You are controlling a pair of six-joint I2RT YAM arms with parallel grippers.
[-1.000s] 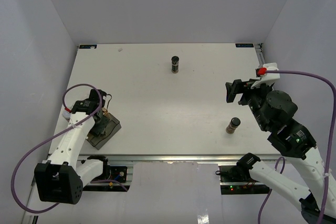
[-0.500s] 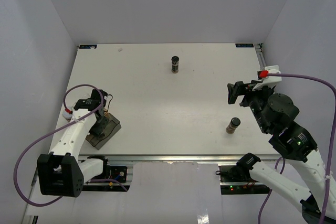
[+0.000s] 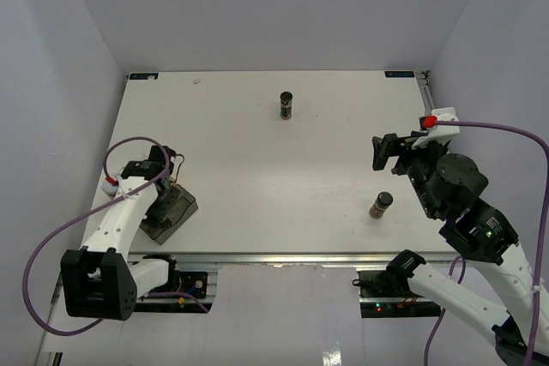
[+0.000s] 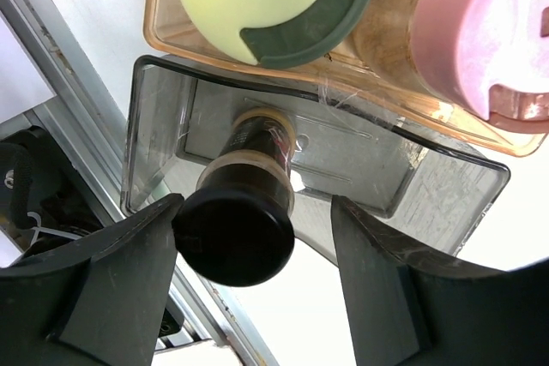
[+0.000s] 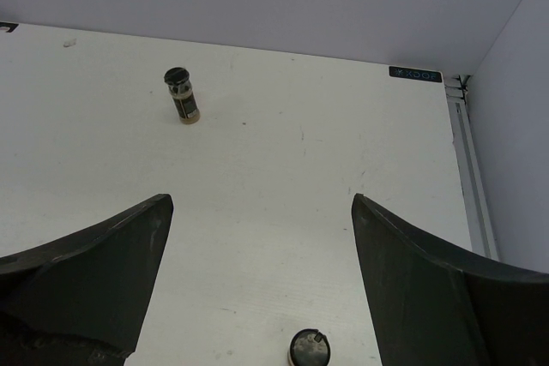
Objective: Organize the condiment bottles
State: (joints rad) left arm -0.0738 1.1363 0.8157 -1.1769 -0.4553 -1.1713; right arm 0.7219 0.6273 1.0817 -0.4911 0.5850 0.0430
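At the bench's (image 3: 257, 160) eight o'clock, the left jaws stand spread around a black-capped bottle (image 4: 236, 233), not pinching it. It stands upright in the grey box (image 4: 403, 177), apart from the pink-capped bottle (image 4: 489, 40) in the amber box alongside. The right jaws, spread and empty, face the far bottle (image 3: 286, 105) at twelve o'clock and the near bottle (image 3: 381, 205) at four o'clock

1. Ahead and right of my right gripper (image 5: 262, 199), a dark sticker (image 5: 415, 74) at the table (image 5: 343, 152) corner carries pale letters. I read roughly "XDOF", but not with certainty.
2. The bottle (image 5: 181, 96) ahead-left has a label too small to read.
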